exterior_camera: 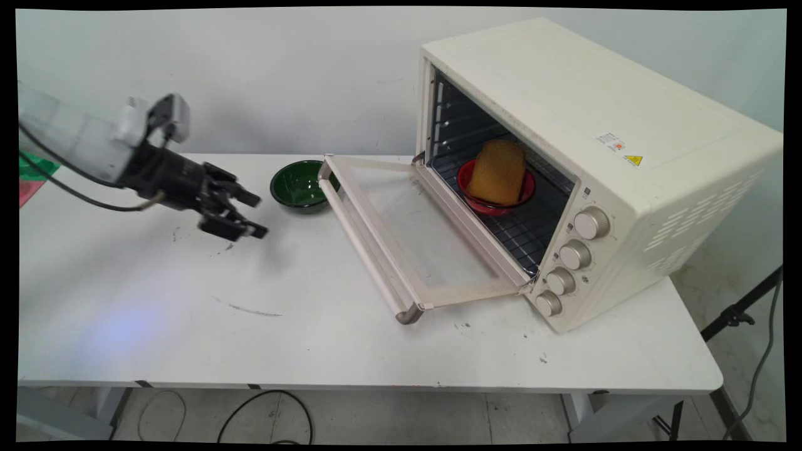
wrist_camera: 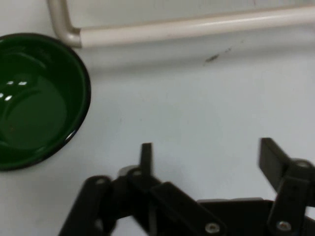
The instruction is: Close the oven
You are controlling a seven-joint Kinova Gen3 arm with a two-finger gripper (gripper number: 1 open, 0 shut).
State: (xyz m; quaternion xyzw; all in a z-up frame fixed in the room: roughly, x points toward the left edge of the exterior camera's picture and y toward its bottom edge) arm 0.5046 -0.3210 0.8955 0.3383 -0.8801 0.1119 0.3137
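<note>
So, far left in main view the gripper [exterior_camera: 255,215] hangs above the table [exterior_camera: 188,326], fingers [wrist_camera: 145,156] spread wide, holding nothing. Just right of it sits a green bowl [exterior_camera: 299,183], empty per hand view. Next comes the oven door [exterior_camera: 413,232], folded flat, its handle [wrist_camera: 197,28] lying close beside the bowl. Only main view shows the cream toaster oven [exterior_camera: 601,144] w/ a red bowl [exterior_camera: 495,202] on the rack, yellow-brown bread [exterior_camera: 498,171] standing in it.

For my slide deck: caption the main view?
Open gripper hovers above the table near a green bowl; toaster oven open, bread in red bowl inside.
</note>
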